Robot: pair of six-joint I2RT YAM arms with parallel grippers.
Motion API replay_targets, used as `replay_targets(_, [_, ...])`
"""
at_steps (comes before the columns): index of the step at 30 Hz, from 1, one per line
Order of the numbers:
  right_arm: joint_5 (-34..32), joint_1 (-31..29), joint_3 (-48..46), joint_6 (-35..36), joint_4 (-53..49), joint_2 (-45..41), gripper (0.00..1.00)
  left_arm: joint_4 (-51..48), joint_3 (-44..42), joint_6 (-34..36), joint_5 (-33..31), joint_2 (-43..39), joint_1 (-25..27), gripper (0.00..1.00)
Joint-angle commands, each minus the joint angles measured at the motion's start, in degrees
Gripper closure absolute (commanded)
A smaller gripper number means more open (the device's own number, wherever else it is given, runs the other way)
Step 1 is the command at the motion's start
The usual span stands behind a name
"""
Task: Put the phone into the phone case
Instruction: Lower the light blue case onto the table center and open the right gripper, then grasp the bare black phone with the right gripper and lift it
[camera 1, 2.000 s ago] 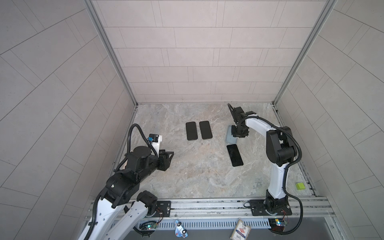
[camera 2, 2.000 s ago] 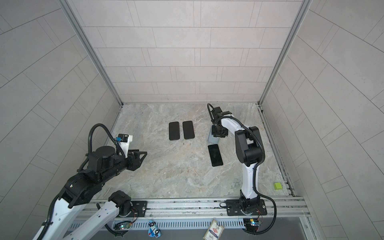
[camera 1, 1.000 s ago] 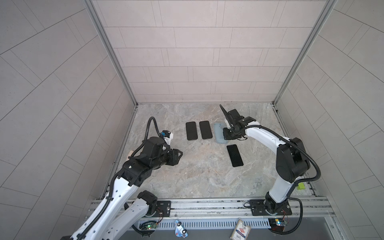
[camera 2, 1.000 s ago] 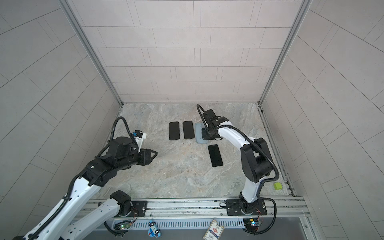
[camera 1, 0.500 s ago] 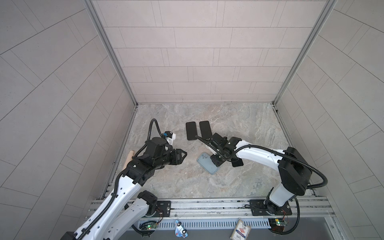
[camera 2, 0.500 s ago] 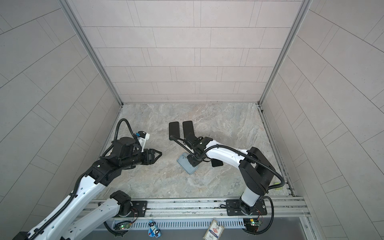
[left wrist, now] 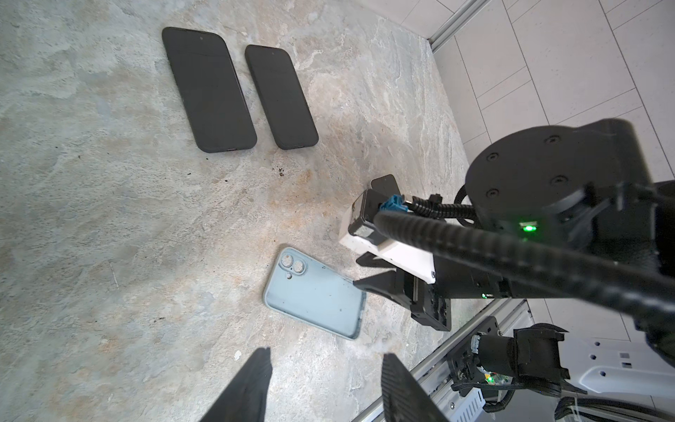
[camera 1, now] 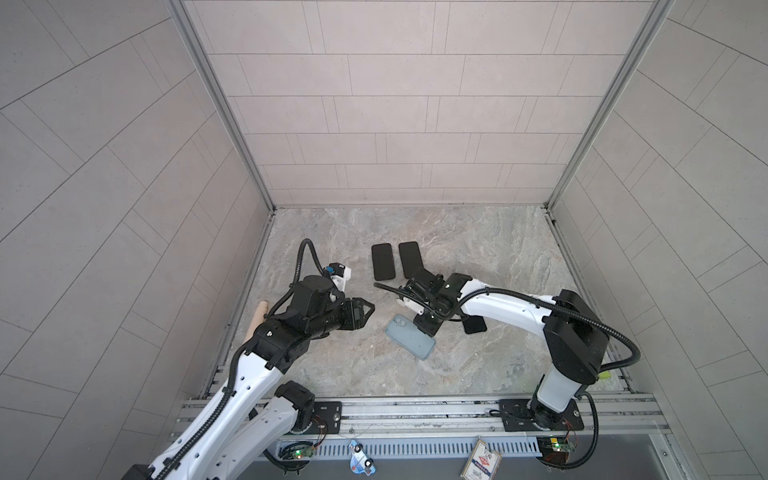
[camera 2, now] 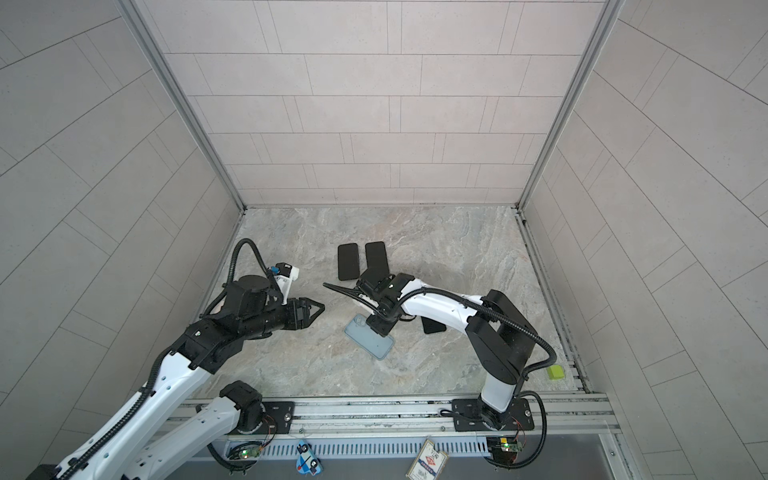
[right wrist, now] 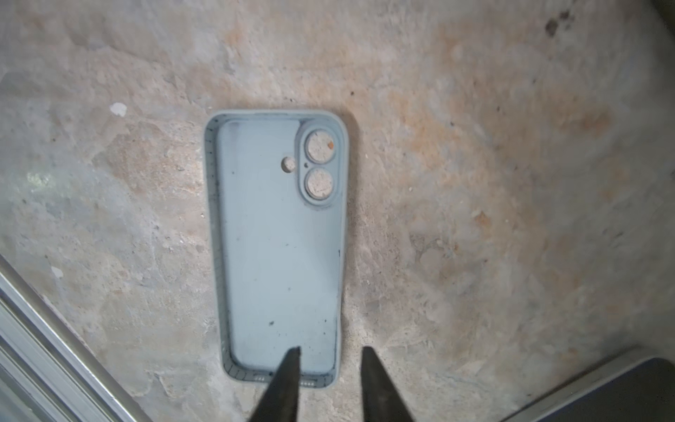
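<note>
So far nothing is cased: the left gripper (camera 1: 366, 311) hangs parted and empty at nine o'clock of the one phone case (camera 1: 409, 338), hollow-up on the table (camera 1: 478, 249), the right gripper (right wrist: 330, 365) parted over its rim, gripping nothing, with two phones (camera 1: 382, 262) at twelve o'clock and a third phone (camera 1: 474, 325) at three.

A: Third phone (camera 1: 474, 325)?
B: Both top views, right of ctr: mostly under right arm (camera 1: 498, 307), one end shows. Right wrist cam: dark slab (right wrist: 621, 394) cut by frame edge, blurry, can't ID.
A: Fingers?
B: left gripper (left wrist: 325, 354) & right gripper (right wrist: 330, 350): only tips in frame on wrist cams.
A: Card (camera 1: 481, 458), btm edge?
B: Print too small to read.
</note>
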State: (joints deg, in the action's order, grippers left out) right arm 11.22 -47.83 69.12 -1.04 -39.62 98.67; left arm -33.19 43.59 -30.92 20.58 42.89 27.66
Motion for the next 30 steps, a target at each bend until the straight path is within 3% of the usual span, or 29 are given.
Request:
replay_targets(1, [-1.56, 1.02, 0.42, 0.85, -0.47, -1.73, 0.38, 0.98, -0.94, -0.37, 0.35, -0.62, 0.11, 0.45])
replay_targets(4, [-2.16, 4.9, -1.14, -3.99, 0.75, -3.75, 0.27, 1.58, -1.31, -0.53, 0.6, -0.62, 0.14, 0.45])
replay_targets(10, [-2.28, 17.21, -9.94, -16.29, 4.43, -10.74, 0.24, 3.8, -2.69, -1.31, 1.8, 0.25, 0.16, 0.45])
replay_targets(15, [-9.57, 19.4, -12.92, -23.27, 0.23, -10.58, 0.0, 4.87, -3.42, -1.52, 1.66, 0.21, 0.12, 0.45])
replay_targets(22, [-9.21, 19.42, -17.25, -27.56, 3.89, -6.94, 0.0, 5.46, -3.34, -1.6, 2.54, 1.2, 0.11, 0.45])
replay_targets(30, [-9.05, 21.83, -15.38, -25.48, 6.0, -0.98, 0.01, 4.3, -2.89, -1.17, 2.32, 0.52, 0.11, 0.45])
